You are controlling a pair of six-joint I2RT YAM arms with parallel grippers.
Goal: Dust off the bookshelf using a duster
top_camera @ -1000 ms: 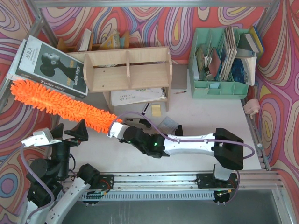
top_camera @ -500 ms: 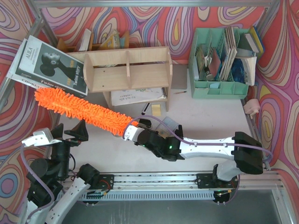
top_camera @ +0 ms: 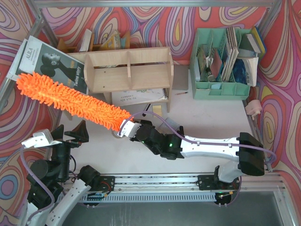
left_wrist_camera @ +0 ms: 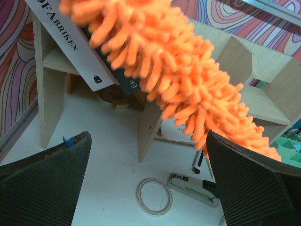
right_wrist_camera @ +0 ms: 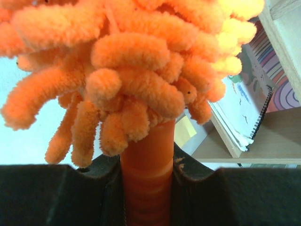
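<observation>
My right pincer (top_camera: 128,128) was clenched on the thin handle of the long fluffy orange chenille duster (top_camera: 70,99), its head slanting just front-left of the light plywood two-tier bookshelf (top_camera: 129,70). Mid-dusting, I judged; next it wanted swinging onto the boards.

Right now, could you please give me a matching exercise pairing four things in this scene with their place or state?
Things: 1 duster; 2 left gripper; 3 mint-green organiser; 4 tape ring.
States: A open, empty; B back right of the table; C clamped in the right gripper; D flat on the table.
Pairs: 1-C, 2-A, 3-B, 4-D.
</observation>
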